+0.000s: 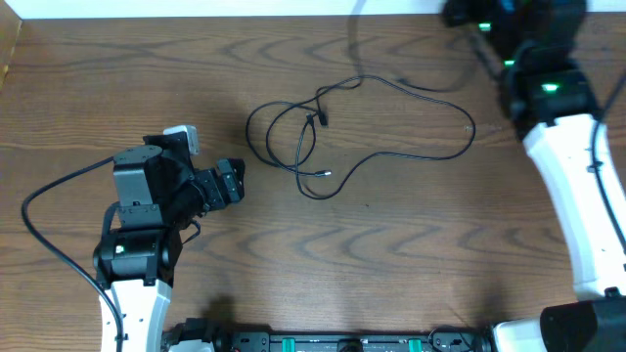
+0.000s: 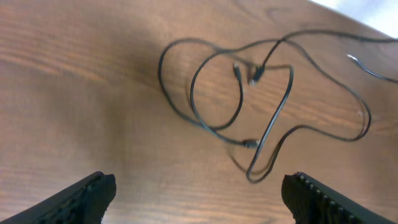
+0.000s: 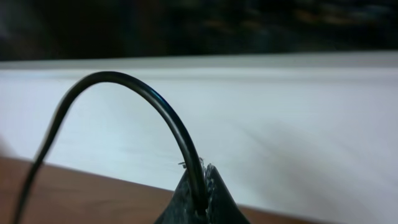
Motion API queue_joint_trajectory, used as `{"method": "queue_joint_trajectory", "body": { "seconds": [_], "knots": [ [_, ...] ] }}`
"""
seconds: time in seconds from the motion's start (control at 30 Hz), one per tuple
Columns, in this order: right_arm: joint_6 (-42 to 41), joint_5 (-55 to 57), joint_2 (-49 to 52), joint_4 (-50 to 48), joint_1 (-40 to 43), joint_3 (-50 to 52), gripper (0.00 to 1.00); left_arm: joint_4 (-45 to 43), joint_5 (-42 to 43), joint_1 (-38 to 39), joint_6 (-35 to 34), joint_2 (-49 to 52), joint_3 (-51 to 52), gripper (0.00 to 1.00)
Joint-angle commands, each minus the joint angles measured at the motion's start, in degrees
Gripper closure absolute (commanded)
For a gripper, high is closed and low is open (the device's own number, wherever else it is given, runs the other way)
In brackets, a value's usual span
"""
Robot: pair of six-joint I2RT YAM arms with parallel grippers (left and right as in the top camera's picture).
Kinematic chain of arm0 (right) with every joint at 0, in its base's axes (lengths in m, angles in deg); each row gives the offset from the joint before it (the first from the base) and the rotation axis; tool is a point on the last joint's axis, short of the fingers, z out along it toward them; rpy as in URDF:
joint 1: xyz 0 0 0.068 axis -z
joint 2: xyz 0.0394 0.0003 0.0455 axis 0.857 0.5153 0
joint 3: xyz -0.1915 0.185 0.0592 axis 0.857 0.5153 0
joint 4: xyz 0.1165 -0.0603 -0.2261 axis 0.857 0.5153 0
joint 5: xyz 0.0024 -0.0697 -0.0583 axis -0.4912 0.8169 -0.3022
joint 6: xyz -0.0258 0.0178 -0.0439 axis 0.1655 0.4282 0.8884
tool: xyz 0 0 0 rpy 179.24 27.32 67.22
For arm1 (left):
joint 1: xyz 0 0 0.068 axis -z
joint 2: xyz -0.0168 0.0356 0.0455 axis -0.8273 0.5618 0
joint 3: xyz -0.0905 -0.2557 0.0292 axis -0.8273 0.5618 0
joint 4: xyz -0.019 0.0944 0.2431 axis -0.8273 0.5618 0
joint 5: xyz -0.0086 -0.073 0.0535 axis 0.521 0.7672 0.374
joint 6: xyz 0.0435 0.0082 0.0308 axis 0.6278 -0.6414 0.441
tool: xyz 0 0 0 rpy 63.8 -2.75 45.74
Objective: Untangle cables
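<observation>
Thin black cables (image 1: 315,137) lie in overlapping loops on the middle of the wooden table, with small plug ends inside the tangle. My left gripper (image 1: 231,182) is open just left of the loops, touching nothing. In the left wrist view its fingers (image 2: 93,194) stand wide apart with bare wood between them, and the cables (image 2: 249,99) lie ahead. My right gripper (image 3: 202,190) is shut on a black cable (image 3: 143,90) that arches up out of the jaws and drops to the left. Overhead, that arm (image 1: 548,88) reaches to the far right corner.
A white wall or border (image 3: 280,124) runs along the table's far edge. A thick black wire (image 1: 49,225) loops out from the left arm's base. Arm mounts (image 1: 333,342) sit along the near edge. A strand of cable (image 1: 357,29) runs toward the far edge.
</observation>
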Motion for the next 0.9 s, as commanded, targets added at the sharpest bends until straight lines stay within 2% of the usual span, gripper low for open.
{"method": "queue_joint_trajectory", "body": {
  "seconds": [0.0, 0.03, 0.2, 0.5, 0.67, 0.87],
  "knots": [
    [5.6, 10.2, -3.3, 3.4, 6.1, -0.4, 0.99, 1.0, 0.6, -0.2, 0.5, 1.2, -0.5, 0.05],
    [6.1, 12.2, -3.5, 4.7, 7.9, -0.4, 0.99, 1.1, 0.6, -0.2, 0.5, 1.4, -0.5, 0.03],
    [7.0, 19.7, -3.7, 10.0, 16.5, -0.4, 0.99, 1.7, 0.6, -0.2, 0.5, 2.7, -0.5, 0.02],
    [5.9, 19.3, -3.7, 11.8, 31.4, -0.4, 0.99, 2.2, 0.6, -0.2, 0.5, 4.7, -0.5, 0.02],
    [3.2, 10.0, -3.7, 13.7, 37.5, -0.4, 0.99, 2.2, 0.6, -0.2, 0.5, 5.2, -0.5, 0.02],
    [2.8, -2.1, -3.7, 14.1, 37.6, -0.4, 0.99, 2.2, 0.6, -0.2, 0.5, 5.2, -0.5, 0.02]
  ]
}}
